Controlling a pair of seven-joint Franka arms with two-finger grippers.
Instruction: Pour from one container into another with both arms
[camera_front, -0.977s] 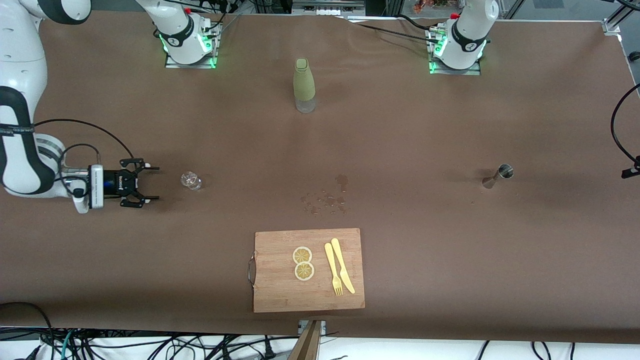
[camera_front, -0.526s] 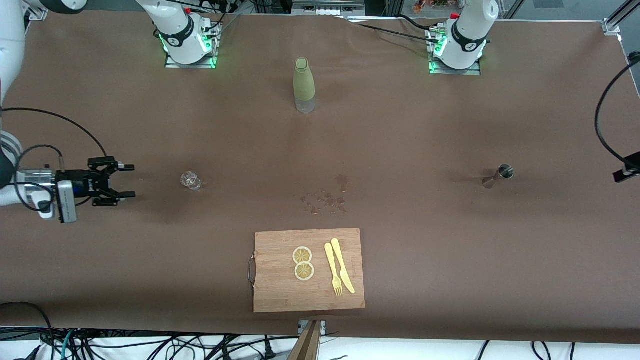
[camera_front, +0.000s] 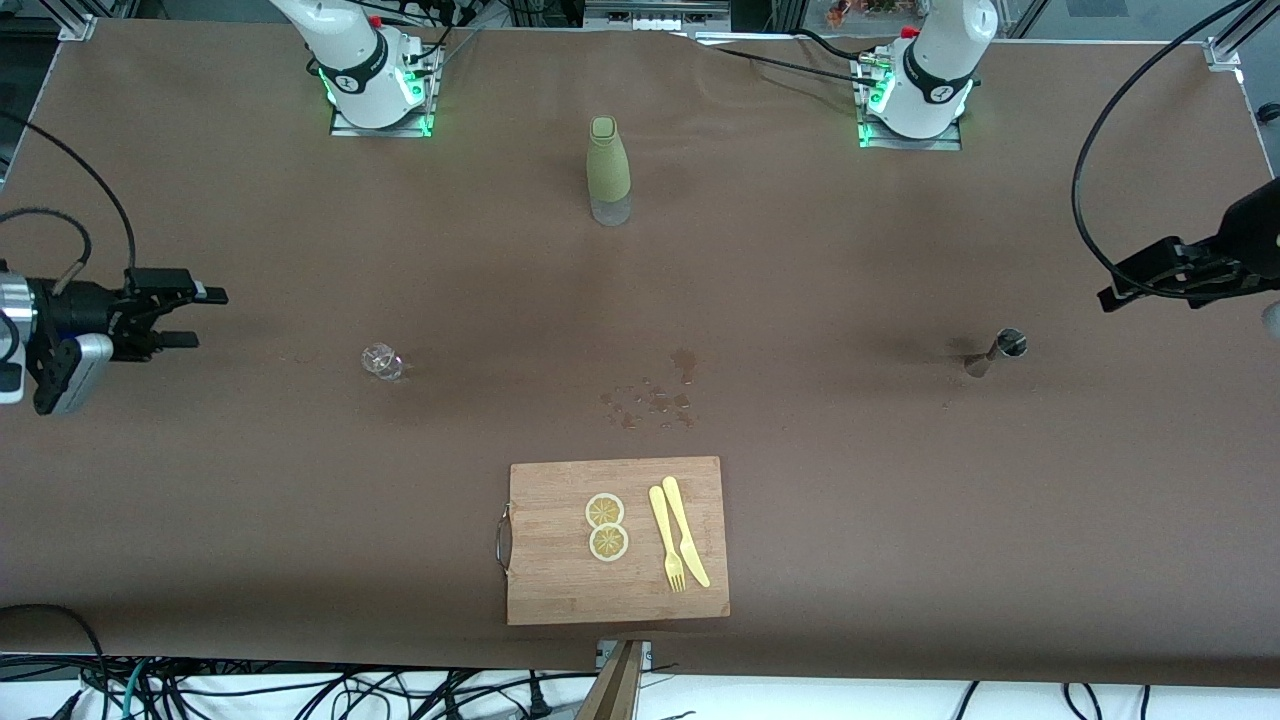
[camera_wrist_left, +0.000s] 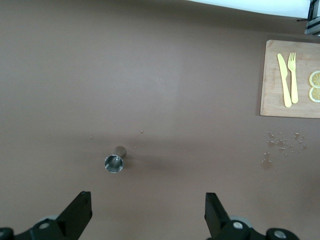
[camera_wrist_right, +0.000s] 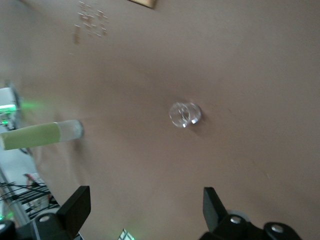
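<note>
A small clear glass (camera_front: 382, 361) (camera_wrist_right: 184, 114) stands on the brown table toward the right arm's end. My right gripper (camera_front: 200, 318) (camera_wrist_right: 144, 192) hovers open and empty over the table's right-arm end, well apart from the glass. A small metal jigger (camera_front: 1000, 350) (camera_wrist_left: 116, 161) stands toward the left arm's end. Over that end of the table my left gripper (camera_front: 1125, 285) (camera_wrist_left: 147, 196) hangs open, holding nothing, a short way from the jigger.
A green bottle (camera_front: 608, 170) (camera_wrist_right: 40, 135) stands upright between the two bases. A wooden cutting board (camera_front: 560, 590) (camera_wrist_left: 272, 100) near the front edge carries two lemon slices (camera_front: 606, 526), a yellow knife and fork (camera_front: 678, 545). Spilled drops (camera_front: 650, 400) lie mid-table.
The right gripper has drawn back from the glass toward the right arm's end of the table, still open. The left gripper has come into the front view near the jigger.
</note>
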